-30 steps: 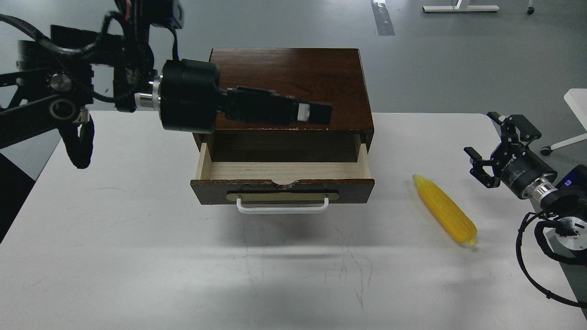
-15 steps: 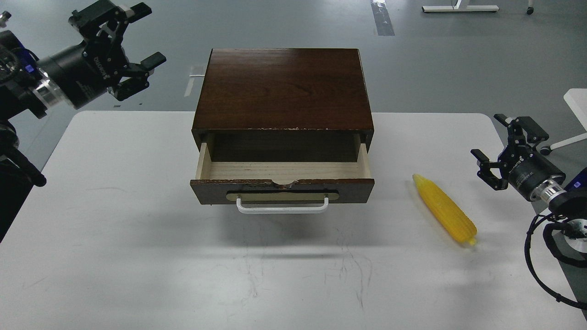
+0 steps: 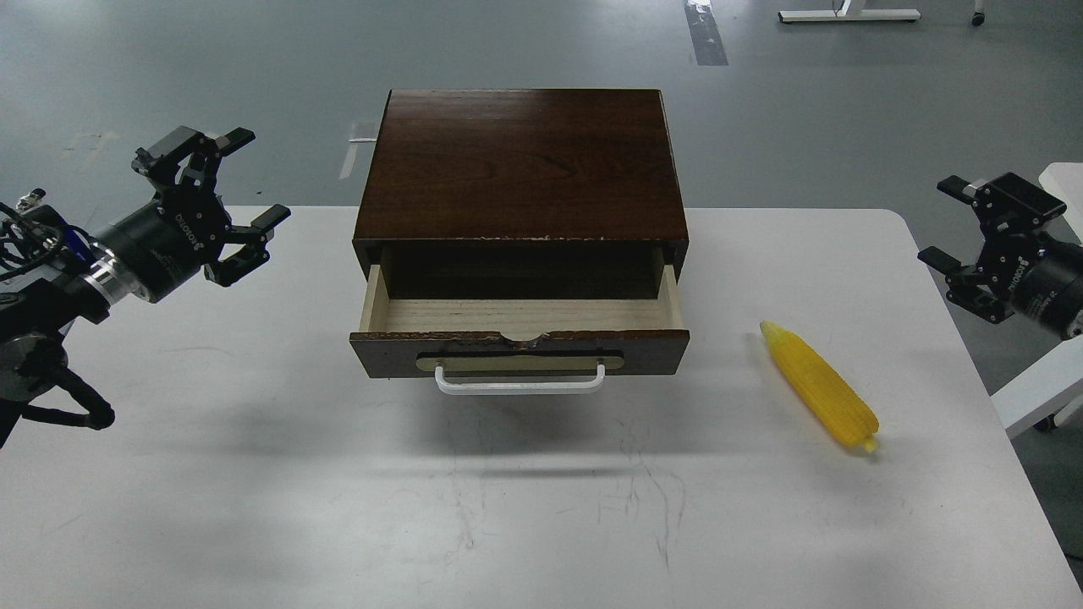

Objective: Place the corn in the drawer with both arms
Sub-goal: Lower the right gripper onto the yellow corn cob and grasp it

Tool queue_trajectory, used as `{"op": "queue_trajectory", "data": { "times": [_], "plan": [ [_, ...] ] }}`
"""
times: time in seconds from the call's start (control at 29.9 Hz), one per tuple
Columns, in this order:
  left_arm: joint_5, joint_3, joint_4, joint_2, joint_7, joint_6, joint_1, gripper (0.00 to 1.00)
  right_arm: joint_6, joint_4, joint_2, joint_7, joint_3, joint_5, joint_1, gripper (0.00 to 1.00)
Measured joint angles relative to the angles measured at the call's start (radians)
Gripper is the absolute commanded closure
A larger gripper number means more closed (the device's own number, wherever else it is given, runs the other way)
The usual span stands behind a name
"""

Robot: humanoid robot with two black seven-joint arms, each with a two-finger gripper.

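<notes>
I have pulled my left pincer (image 3: 222, 203) off the open drawer (image 3: 520, 315), so the corn (image 3: 819, 387) below-left of my right pincer (image 3: 973, 228) is next; both gape empty.

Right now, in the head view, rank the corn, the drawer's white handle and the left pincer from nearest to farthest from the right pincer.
1. The corn, lying on the white table, down and left of the right pincer.
2. The white handle, on the open drawer at centre.
3. The left pincer, across the table at the far left.
</notes>
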Motion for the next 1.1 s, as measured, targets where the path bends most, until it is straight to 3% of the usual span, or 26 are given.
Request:
{"op": "queue_trajectory", "data": {
  "times": [0.23,0.43,0.67,0.9,1.04,1.1],
  "plan": [
    [0.001,-0.031,-0.006,-0.005,0.0,-0.003,0.005,0.02,0.0,0.127,-0.041,0.0,-0.002,-0.542,0.075,0.0],
    [0.001,-0.041,-0.009,-0.006,0.0,-0.007,0.005,0.02,0.0,0.133,-0.036,0.0,-0.06,-0.841,0.101,0.0],
    [0.001,-0.042,-0.011,-0.017,0.0,-0.008,0.005,0.02,-0.109,0.06,0.034,0.0,-0.235,-0.922,0.105,0.0],
    [0.004,-0.042,-0.011,-0.025,0.0,-0.008,0.005,0.02,-0.13,0.038,0.092,0.0,-0.269,-0.925,0.106,0.0],
    [0.008,-0.043,-0.012,-0.025,0.0,-0.008,0.005,0.02,-0.13,0.022,0.123,0.0,-0.305,-0.925,0.128,0.03],
    [0.011,-0.043,-0.012,-0.025,0.0,-0.008,0.005,0.02,-0.13,0.013,0.139,0.0,-0.352,-0.925,0.156,0.09]
  ]
}}
